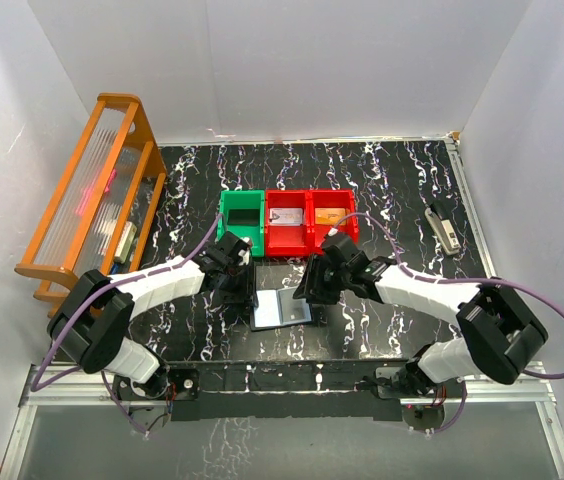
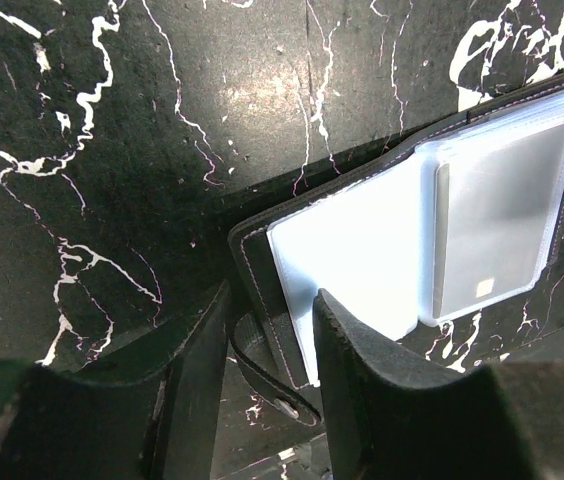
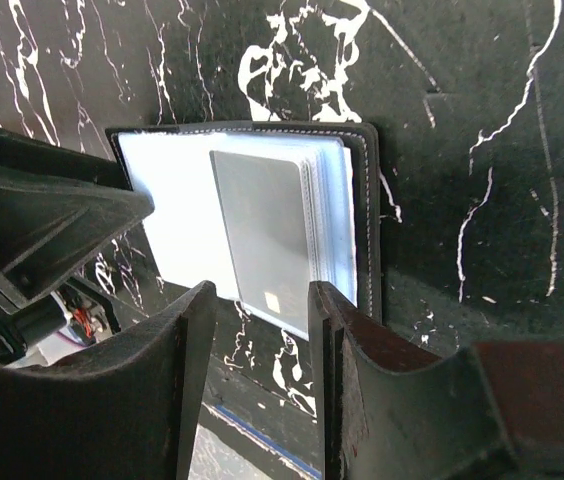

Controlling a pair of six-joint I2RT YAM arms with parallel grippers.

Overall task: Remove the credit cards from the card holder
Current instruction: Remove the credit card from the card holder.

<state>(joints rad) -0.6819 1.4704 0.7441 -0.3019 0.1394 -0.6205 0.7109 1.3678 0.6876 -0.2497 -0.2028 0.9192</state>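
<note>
The card holder [image 1: 280, 307] lies open on the black marbled table, dark outside with light-blue inner panels [image 2: 362, 255]. A grey credit card [image 3: 262, 235] with a small gold chip sits in the right panel's sleeves; in the left wrist view this card [image 2: 502, 215] lies at the far right. My left gripper [image 2: 272, 295] straddles the holder's dark left edge and its snap strap [image 2: 267, 385], with gaps still showing beside both. My right gripper [image 3: 260, 290] stands open just short of the card's near edge, nothing between its fingers. In the top view the left gripper [image 1: 245, 290] and right gripper [image 1: 312, 288] flank the holder.
A green bin [image 1: 242, 222] and two red bins [image 1: 287, 222] [image 1: 334, 215] stand in a row just behind the holder. A wooden rack [image 1: 92, 190] fills the left side. A small grey device [image 1: 444, 228] lies at the right. The table's near edge is close in front of the holder.
</note>
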